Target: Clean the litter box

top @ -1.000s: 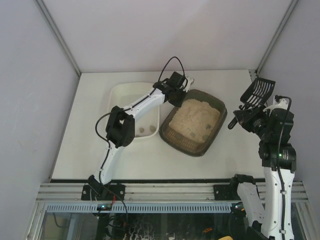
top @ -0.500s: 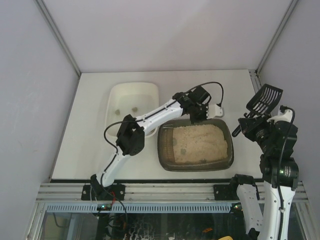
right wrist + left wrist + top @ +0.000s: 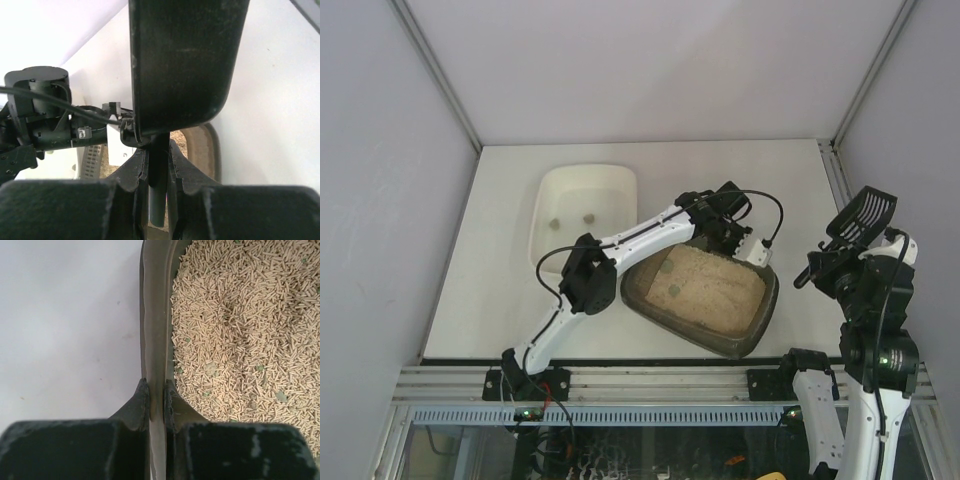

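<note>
Litter, beige and pellet-shaped [image 3: 240,330], lies inside the dark grey-brown translucent plastic litter box [image 3: 752,330], a rectangular tray with rounded corners and a rim. I see the box on the white tabletop [image 3: 490,270], in front of the arms and right of centre. It is turned askew so that its long sides run diagonally. A few greenish bits sit among the pellets.

My left gripper [image 3: 156,385] is clamped on the box's rim. In the wrist view one finger [image 3: 140,397] presses the outside of the wall and the other sits just inside, with the thin plastic edge squeezed between them. From above, that arm reaches across from the left to the box's far edge.

My right gripper [image 3: 157,160] is pinched onto the handle of a black plastic slotted scoop [image 3: 865,212]. It holds the scoop up in the air at the right side of the table, well apart from the box, with the slotted blade pointing away from the arm's base.

A white plastic rectangular tray [image 3: 582,168] stands at the far left, just beside the box's far-left corner. There are a couple of small dark lumps on its floor.
</note>
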